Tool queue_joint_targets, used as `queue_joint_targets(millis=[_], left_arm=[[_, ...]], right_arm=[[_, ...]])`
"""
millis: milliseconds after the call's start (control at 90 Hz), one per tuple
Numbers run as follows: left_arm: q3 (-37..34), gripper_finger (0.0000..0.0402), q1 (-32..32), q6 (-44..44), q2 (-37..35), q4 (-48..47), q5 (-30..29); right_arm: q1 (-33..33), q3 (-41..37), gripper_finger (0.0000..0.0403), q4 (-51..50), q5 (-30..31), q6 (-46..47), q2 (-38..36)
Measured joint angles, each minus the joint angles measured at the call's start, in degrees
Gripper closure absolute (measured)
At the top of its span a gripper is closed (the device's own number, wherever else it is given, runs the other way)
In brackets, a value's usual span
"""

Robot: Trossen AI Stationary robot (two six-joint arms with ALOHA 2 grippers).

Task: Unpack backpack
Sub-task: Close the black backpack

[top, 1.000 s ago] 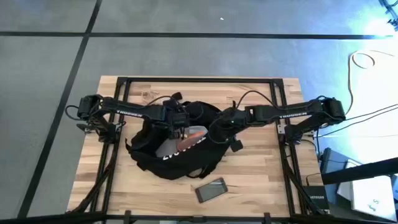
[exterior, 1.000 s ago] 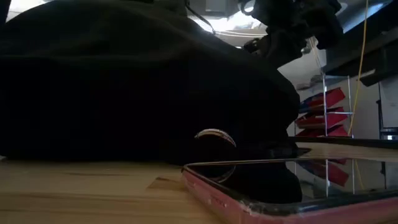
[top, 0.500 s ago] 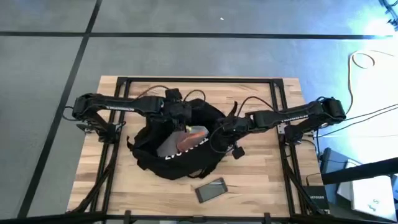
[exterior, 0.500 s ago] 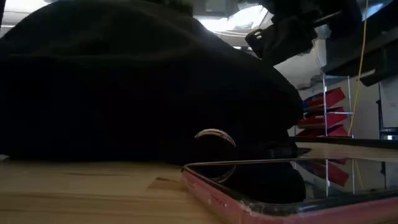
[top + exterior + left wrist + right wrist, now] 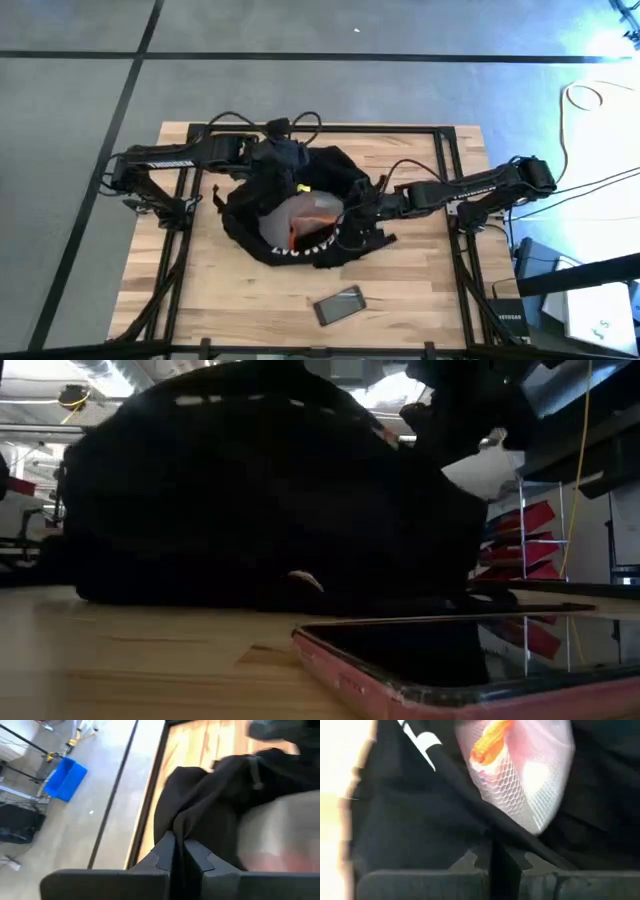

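Note:
The black backpack (image 5: 300, 215) lies mid-table with its opening facing up and white lettering (image 5: 315, 247) on its near side. A white mesh bag with something orange inside (image 5: 308, 212) shows in the opening, and also in the right wrist view (image 5: 520, 775). My left gripper (image 5: 285, 162) is shut on the backpack's far rim. My right gripper (image 5: 362, 205) is shut on its right rim. In the low view the backpack (image 5: 270, 490) stands as a dark mound. My left gripper pinches a fold of black fabric at the opening's far rim (image 5: 179, 832) between its two fingers. It comes from the table's left. The fabric rises in a ridge to the fingers, while the backpack's body rests on the table. My right gripper pinches the black fabric edge at the opening's right rim (image 5: 496, 840) between its two fingers. It comes level from the table's right. The edge runs taut across the mesh bag, and the backpack's bottom stays on the table.
A phone in a pink case (image 5: 340, 305) lies face up near the table's front edge, large in the low view (image 5: 470, 660). Black frame rails (image 5: 320, 129) border the wooden table (image 5: 200, 290). Bare wood lies left and right of the backpack.
My left gripper has moved toward the table's far edge, drawing the backpack's far rim with it. My right gripper has shifted toward the near edge, holding on. The opening has spread wider, showing more of the mesh bag, and the backpack has slid a little toward the table's right.

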Motion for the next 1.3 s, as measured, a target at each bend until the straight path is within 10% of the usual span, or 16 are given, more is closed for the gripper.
queue_joint_targets(millis=[678, 1056, 1300], left_arm=[[-5.81, 0.0401, -1.80, -2.84, 0.46, -2.41, 1.59], [-5.86, 0.0401, -3.56, -3.06, 0.44, -2.48, 1.40], [-5.86, 0.0401, -3.54, -2.95, 0.44, -2.46, 1.29]], right_arm=[[-3.01, -2.29, 0.0259, -4.96, 17.44, -2.09, -10.48], [-13.55, -2.58, 0.0328, -3.31, -2.37, -1.50, -5.73], [-14.80, -2.58, 0.0331, -2.73, -4.00, -2.48, -1.19]])
